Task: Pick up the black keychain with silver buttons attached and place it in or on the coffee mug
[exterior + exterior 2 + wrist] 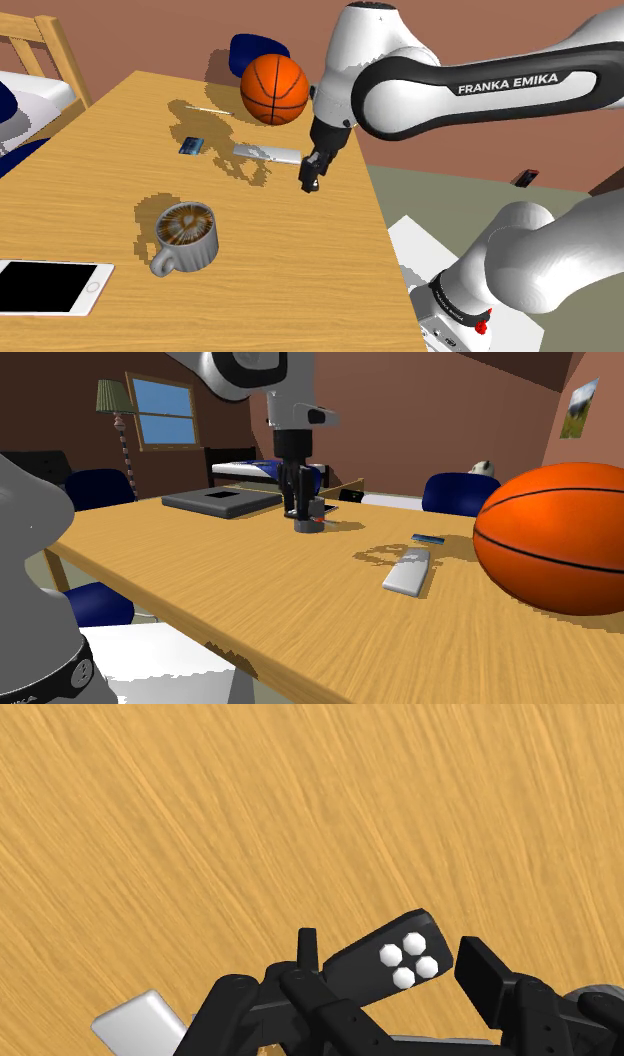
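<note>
Shows a wooden table (100, 170) carrying an orange basketball (274, 88) at its far edge, a white phone (50, 287) at the opposite edge and a grey coffee mug (187, 238) close by the phone, toward mid-surface. Finds the black gripper (309, 186) above the edge nearest the stand, clenched on the black keychain (362, 978), held clear of the surface, silver buttons showing, well apart from the mug
</note>
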You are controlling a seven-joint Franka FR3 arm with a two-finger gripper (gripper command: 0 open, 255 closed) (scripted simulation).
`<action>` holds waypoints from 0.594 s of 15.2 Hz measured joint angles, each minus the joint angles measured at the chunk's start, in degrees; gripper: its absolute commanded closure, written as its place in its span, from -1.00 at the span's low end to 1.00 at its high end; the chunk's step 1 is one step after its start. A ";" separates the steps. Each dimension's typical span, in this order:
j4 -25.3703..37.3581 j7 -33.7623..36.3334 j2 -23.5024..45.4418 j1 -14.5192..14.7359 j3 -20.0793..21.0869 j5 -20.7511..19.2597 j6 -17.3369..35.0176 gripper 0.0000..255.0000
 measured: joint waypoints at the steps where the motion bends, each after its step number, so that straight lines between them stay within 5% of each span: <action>1: 0.50 -0.04 -0.27 -0.02 -0.10 -0.02 -0.77 1.00; 9: 5.52 0.02 -1.80 -0.08 -0.68 -0.19 -7.30 1.00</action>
